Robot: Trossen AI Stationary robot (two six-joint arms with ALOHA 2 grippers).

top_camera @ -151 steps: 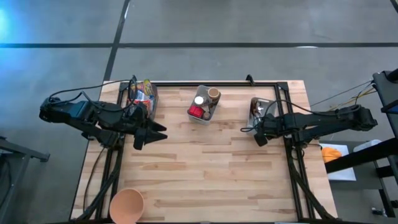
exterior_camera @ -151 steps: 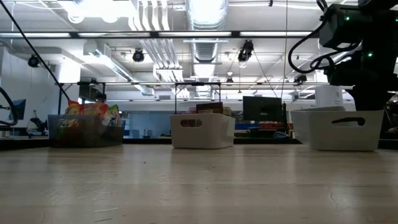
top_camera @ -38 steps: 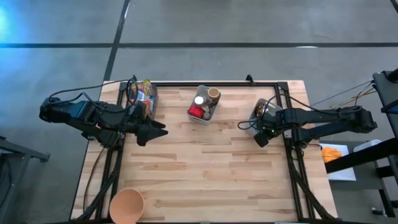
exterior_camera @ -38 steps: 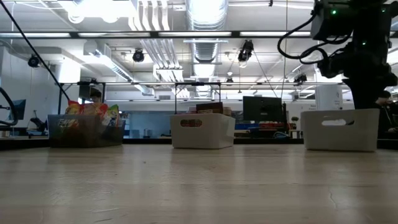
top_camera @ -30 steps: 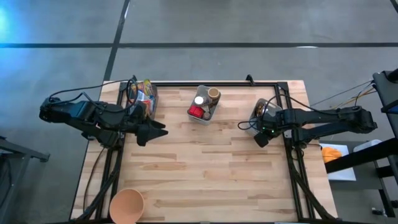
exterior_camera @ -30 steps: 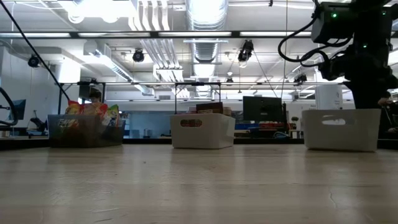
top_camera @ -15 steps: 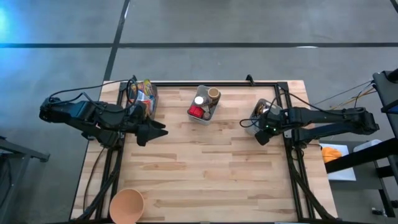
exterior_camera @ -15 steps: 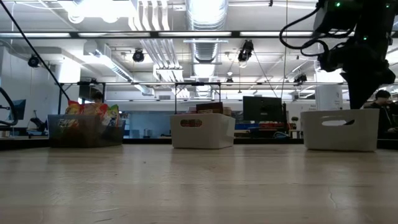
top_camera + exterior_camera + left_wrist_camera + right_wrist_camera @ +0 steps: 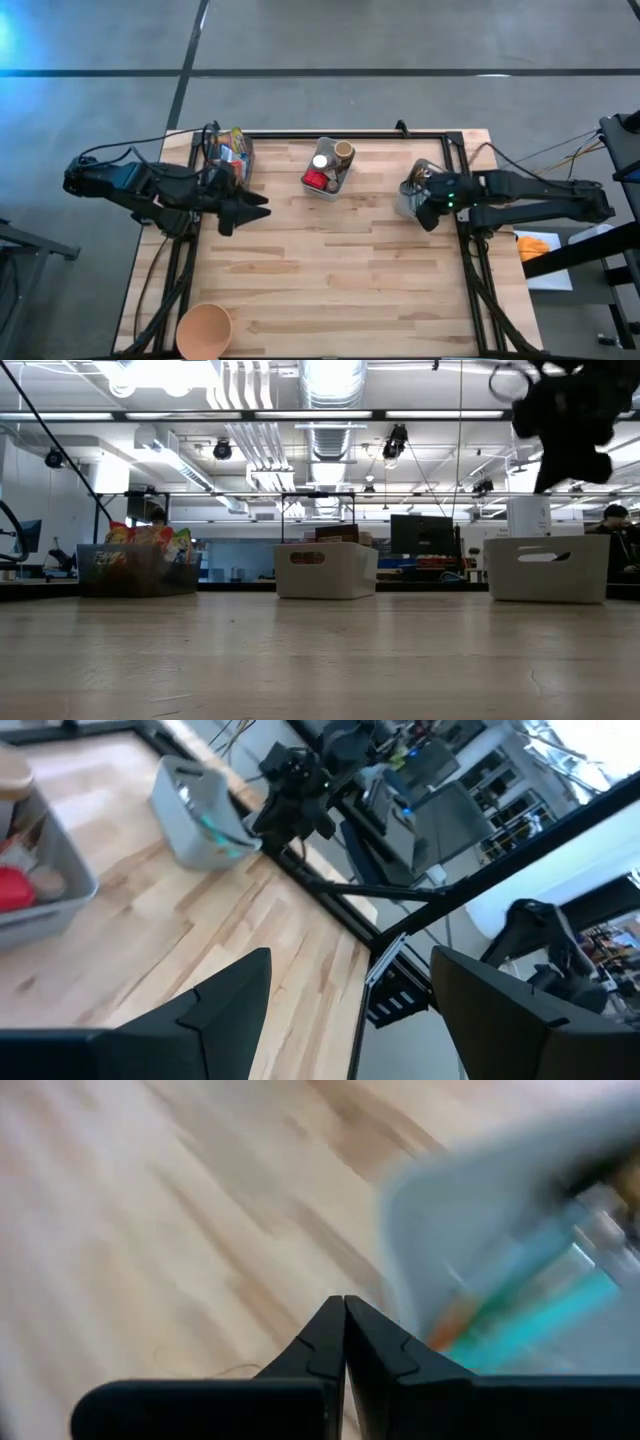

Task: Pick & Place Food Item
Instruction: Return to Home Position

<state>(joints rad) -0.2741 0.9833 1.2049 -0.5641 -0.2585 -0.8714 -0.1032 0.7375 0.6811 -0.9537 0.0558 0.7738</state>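
1. Fingers of the right gripper are pressed together tip to tip, with nothing between them.
2. Just beside and partly under those fingers sits the pale gray bin, at the right of the high view. Its long axis runs from the top toward the bottom of that frame, across the line of the right arm. In the right wrist view its wall fills the upper right, just beyond the fingertips. Orange and teal shapes lie inside; I cannot tell what they are.
3. In the low view the right arm hangs dark in the upper right corner, above the bin's rim and not touching it. Judging from that, a retreat toward the right edge of the high view should not catch the wall.
4. That bin looks like smooth moulded plastic, with rounded corners and a slot handle cut into its side.
5. At top centre of the high view stands a white bin of the same make. It holds upright bottles with red, white and brown tops.
6. At upper left is a dark bin full of bright, crinkled packets. The left gripper waits just beside it, its fingers spread wide and empty.
7. Everything rests on a bench of pale wooden planks in a black metal frame. An orange bowl, round and matte, sits at lower left, well apart from both arms.
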